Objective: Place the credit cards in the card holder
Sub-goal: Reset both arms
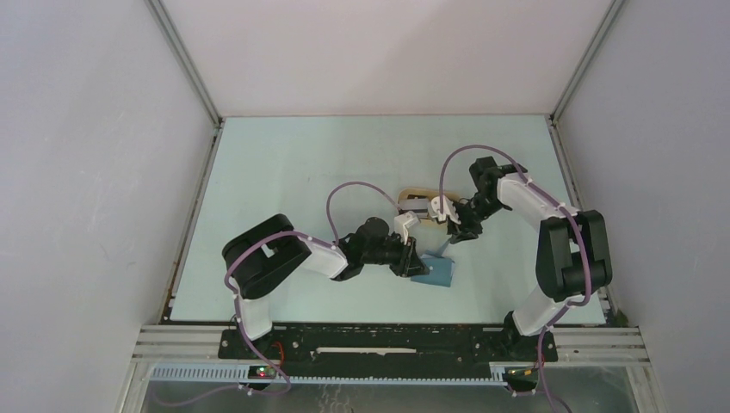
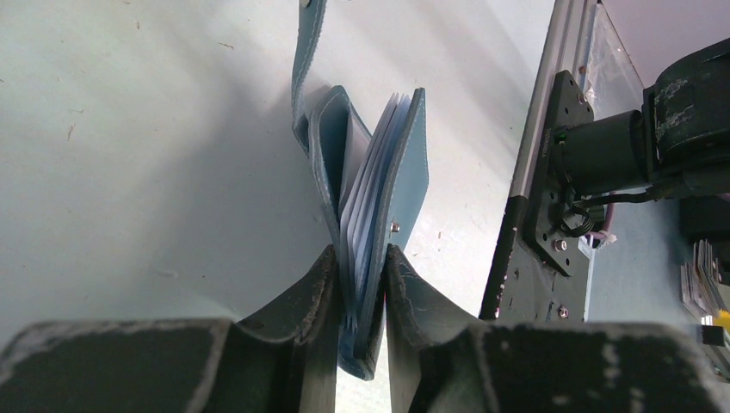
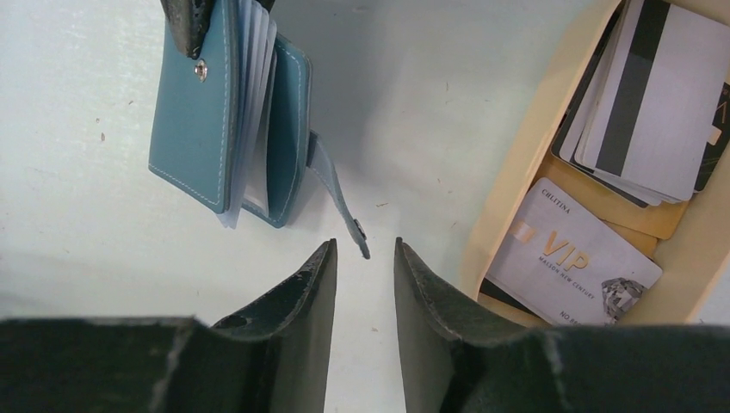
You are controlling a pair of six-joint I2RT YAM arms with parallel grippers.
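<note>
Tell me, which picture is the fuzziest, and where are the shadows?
Left wrist view: the left gripper's fingers look soft and dark up close, and the card holder throws a grey shadow on the table. Right wrist view: sharp enough to read VIP on a credit card. Top view: evenly lit, everything tiny.

Card holder: we are counting one teal-blue card holder (image 3: 228, 112).
Tray: we are seeing one beige tray (image 3: 502, 198).
Credit cards: we are counting one whitish VIP card (image 3: 572, 258) lying face up, plus one fanned stack (image 3: 654, 95) of striped and dark credit cards. We are not managing to tell how many are in the stack.
Pincers: we are counting two, the left pincer (image 2: 361, 284) and the right pincer (image 3: 366, 258).
</note>
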